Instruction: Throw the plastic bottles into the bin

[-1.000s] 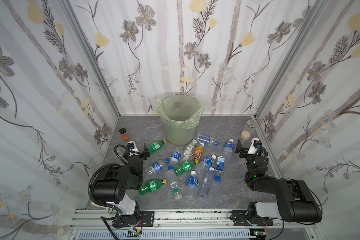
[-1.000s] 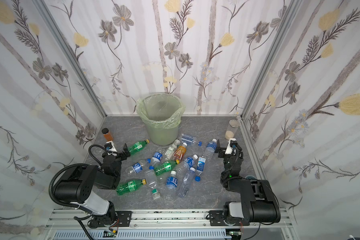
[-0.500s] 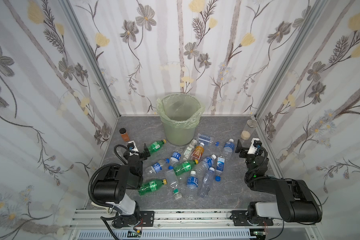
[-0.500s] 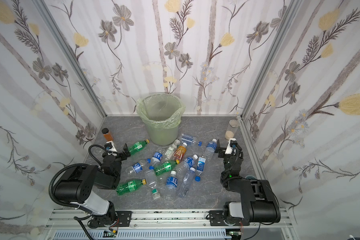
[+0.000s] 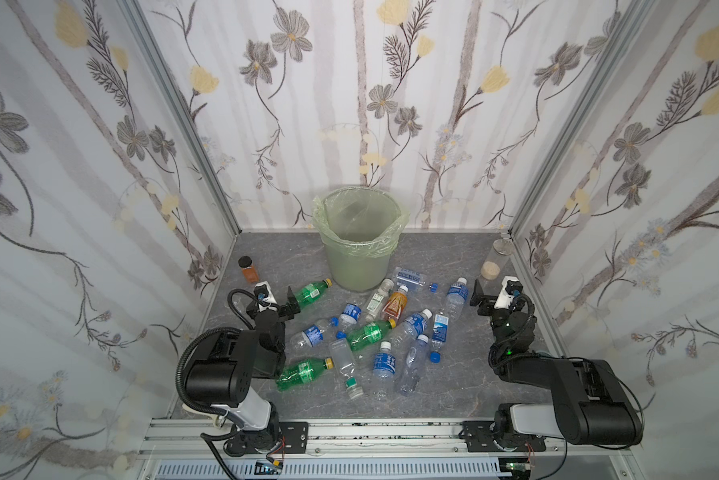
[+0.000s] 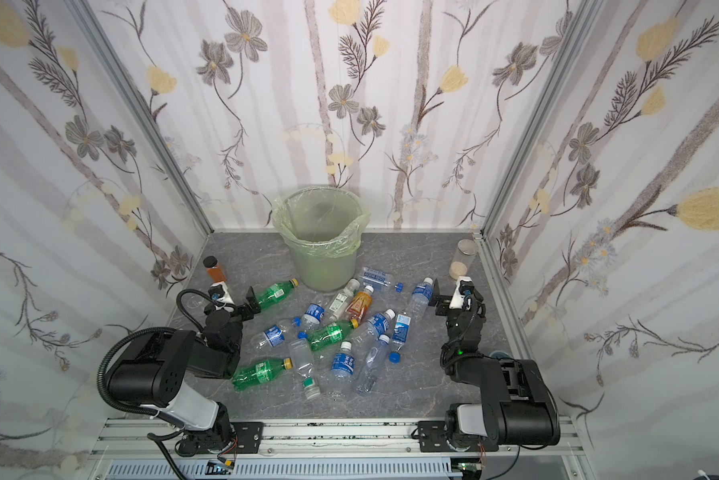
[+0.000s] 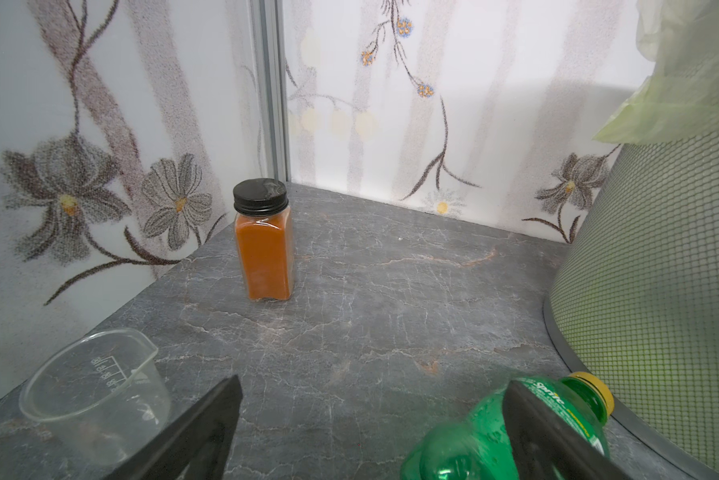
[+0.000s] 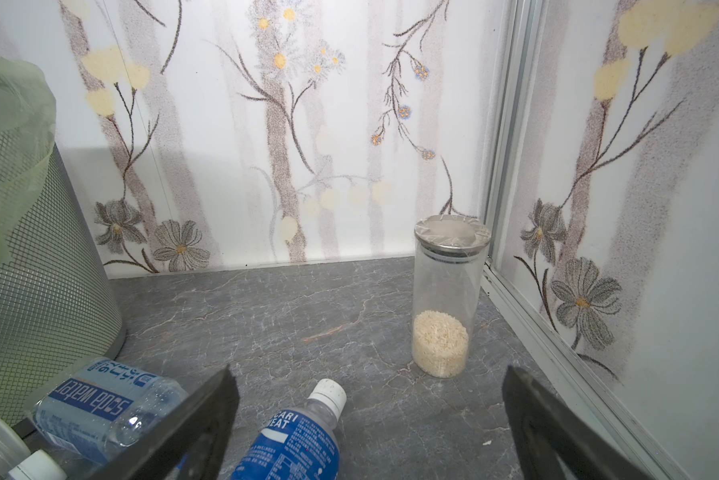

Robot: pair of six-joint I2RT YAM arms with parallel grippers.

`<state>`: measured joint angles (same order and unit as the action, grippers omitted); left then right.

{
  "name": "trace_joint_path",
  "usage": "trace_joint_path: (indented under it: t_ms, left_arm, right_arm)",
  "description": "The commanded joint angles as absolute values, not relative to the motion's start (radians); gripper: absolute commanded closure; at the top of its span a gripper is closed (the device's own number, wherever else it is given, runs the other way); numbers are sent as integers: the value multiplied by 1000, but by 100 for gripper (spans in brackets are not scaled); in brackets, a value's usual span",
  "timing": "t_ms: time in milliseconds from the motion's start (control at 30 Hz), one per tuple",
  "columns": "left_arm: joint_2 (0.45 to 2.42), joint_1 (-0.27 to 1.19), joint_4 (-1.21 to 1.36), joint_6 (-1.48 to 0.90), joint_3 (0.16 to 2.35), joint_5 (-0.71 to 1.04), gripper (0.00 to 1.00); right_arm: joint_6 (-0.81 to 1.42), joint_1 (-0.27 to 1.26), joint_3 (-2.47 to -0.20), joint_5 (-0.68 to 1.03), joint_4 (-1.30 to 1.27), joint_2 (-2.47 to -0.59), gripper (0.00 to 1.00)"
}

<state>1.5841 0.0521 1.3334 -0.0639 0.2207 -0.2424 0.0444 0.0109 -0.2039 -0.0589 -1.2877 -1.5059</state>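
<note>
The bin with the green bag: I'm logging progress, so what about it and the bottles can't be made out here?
- Pale-green lined bin: in both top views its near wall hides part of its bottom.
- Green yellow-capped plastic bottle: left wrist view, base cut off by the edge; the left gripper's finger covers part.
- Second green bottle: top view, base partly hidden by the left arm.

Bottles point(image 5: 370, 332) crowd the middle of the floor point(image 5: 465, 386) up to the bin point(image 5: 357, 266). Bare floor runs along the front and right of the pile. A spice jar point(image 5: 249, 271), a rice jar point(image 5: 495, 266) and a clear cup point(image 7: 95, 374) stand near the walls point(image 5: 174, 216).
</note>
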Motion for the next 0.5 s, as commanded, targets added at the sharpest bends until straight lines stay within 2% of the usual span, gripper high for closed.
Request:
trace_joint_path:
  t_ms: [0, 167, 333, 467]
  left_arm:
    - [1554, 55, 1370, -74, 215, -250, 0]
    - [1472, 68, 1332, -66, 200, -285, 0]
    - [1328, 89, 1154, -55, 246, -328, 0]
    - [1203, 107, 924, -75, 340, -375, 0]
  right_arm:
    - [41, 11, -212, -73, -1266, -1470, 0]
    - [45, 14, -231, -99, -1121, -1350, 0]
    - [151, 18, -362, -136, -735, -1219, 0]
    - [224, 43, -499, -174, -439, -1184, 0]
